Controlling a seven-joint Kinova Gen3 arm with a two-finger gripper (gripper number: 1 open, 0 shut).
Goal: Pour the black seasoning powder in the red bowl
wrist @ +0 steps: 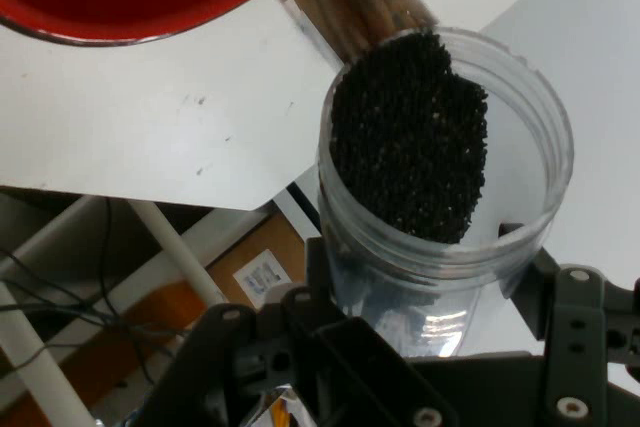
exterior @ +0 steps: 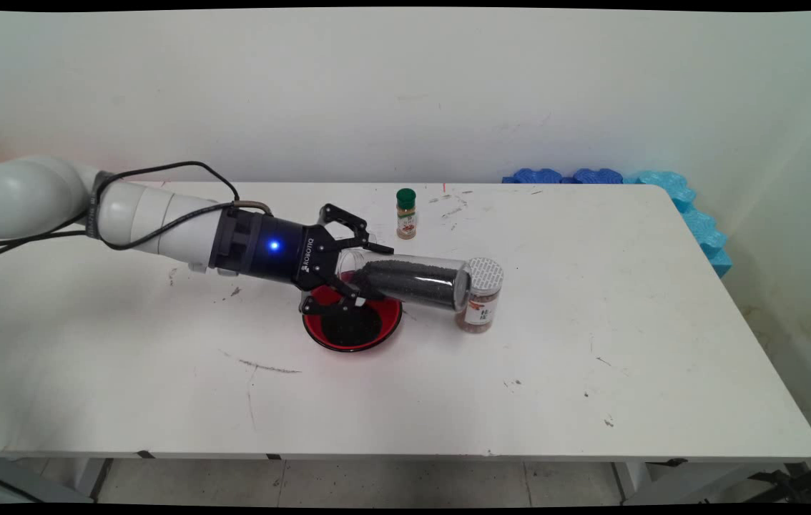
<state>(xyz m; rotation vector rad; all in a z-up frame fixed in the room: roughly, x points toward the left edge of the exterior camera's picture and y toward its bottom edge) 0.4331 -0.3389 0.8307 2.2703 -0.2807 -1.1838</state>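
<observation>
Claw (exterior: 355, 275) is clamped on a clear jar (exterior: 405, 280) of black grains (wrist: 410, 137), held sideways. Red bowl (exterior: 352, 320) sits right under it, brown spice jar (exterior: 480, 295) at the jar's far end, green-capped bottle (exterior: 406, 213) beyond.

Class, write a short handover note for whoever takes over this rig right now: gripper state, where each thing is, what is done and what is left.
Gripper: shut on the clear jar, held on its side above the table.
Clear jar: holds black grains.
Red dish: on the table below the gripper, with a patch of black grains in it.
Silver-lidded jar: upright just right of the dish, by the clear jar's right end; contact cannot be told.
Green-capped bottle: upright farther back, apart from the rest.
Done: some grains lie in the dish.
Left: most grains remain in the jar.
</observation>
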